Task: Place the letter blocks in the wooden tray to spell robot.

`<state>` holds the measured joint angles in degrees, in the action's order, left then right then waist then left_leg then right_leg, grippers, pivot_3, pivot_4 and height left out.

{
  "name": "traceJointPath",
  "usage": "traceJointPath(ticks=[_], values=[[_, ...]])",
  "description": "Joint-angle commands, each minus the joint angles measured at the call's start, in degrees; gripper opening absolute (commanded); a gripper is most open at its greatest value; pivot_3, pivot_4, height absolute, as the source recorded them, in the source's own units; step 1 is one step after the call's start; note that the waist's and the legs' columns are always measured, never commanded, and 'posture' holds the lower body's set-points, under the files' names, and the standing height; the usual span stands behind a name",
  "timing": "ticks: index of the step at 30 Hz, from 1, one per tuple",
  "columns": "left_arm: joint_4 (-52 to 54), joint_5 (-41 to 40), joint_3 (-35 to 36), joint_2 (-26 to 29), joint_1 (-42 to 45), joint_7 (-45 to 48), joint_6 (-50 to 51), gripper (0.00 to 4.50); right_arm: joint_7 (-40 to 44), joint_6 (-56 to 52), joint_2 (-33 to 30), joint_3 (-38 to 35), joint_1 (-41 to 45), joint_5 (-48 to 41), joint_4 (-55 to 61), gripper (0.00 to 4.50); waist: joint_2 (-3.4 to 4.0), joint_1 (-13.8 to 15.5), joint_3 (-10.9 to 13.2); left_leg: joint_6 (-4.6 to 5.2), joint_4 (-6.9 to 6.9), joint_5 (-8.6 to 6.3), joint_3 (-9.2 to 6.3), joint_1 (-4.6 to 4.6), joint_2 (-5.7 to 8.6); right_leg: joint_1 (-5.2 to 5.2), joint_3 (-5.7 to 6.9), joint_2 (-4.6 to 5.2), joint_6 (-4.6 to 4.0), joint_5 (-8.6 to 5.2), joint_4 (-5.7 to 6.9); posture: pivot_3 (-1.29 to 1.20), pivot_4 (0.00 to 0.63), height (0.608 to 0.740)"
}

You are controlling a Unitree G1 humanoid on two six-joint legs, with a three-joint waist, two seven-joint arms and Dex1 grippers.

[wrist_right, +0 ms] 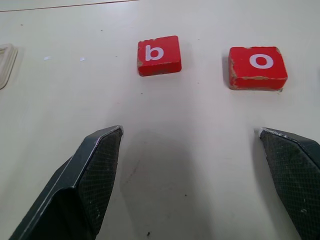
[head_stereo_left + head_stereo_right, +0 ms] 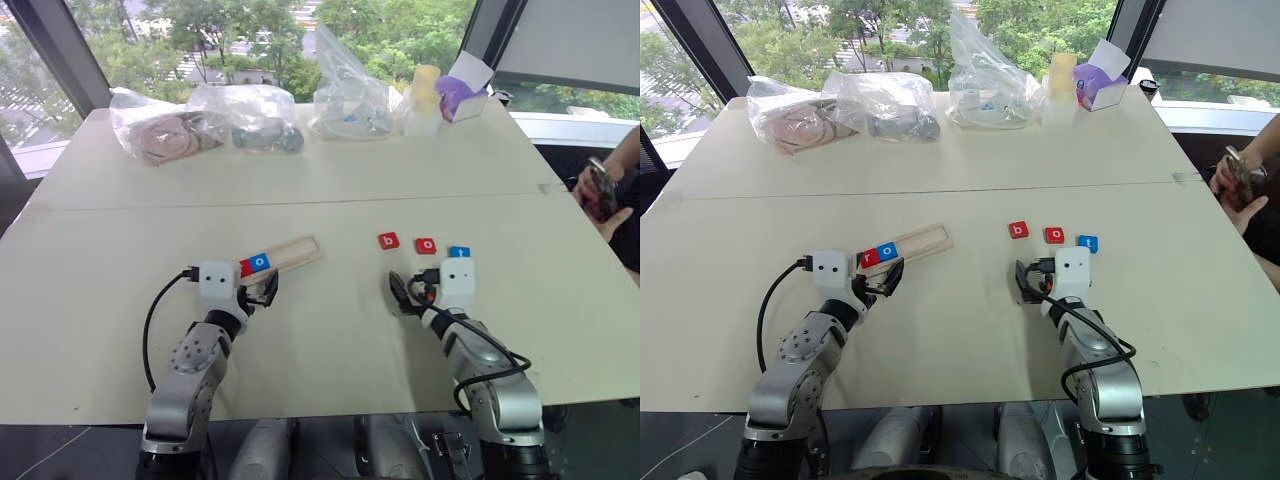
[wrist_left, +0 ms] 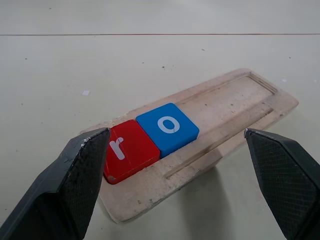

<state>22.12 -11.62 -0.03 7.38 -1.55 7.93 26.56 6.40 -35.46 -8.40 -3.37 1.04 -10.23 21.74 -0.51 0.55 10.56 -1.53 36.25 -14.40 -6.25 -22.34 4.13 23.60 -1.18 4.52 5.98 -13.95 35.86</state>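
Both arms reach forward — left gripper and right gripper each spread wide, empty.

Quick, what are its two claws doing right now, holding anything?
Left gripper: open, holding nothing, jaws either side of the tray end.
Right gripper: open, holding nothing, short of the b block.

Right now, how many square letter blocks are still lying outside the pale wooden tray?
3. On the white table, in a row: the red square b block, the red o block, the blue t block. None seems hidden.
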Motion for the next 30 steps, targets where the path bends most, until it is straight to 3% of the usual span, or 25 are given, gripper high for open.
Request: traceJointPath(ticks=[1,30], values=[[2.5,0.5,-0.2,-0.2,-0.6,0.0,-2.0,4.50,0.6,1.3,-0.5,0.1,0.5,0.1,0.9,4.44,0.00,0.0,0.0,0.00,0.00,0.00,0.00,0.00,0.00,0.00,0.00,0.00,0.00,0.00,0.00,0.00,0.150,0.740],[1.5,0.8,0.0,0.2,-1.4,1.7,-4.2,4.50,2.8,3.5,-3.3,1.2,1.8,2.8,0.6,4.44,0.00,0.0,0.0,0.00,-0.01,0.00,0.00,-0.01,0.00,0.01,0.01,0.00,0.01,0.00,-0.01,0.00,0.150,0.740]])
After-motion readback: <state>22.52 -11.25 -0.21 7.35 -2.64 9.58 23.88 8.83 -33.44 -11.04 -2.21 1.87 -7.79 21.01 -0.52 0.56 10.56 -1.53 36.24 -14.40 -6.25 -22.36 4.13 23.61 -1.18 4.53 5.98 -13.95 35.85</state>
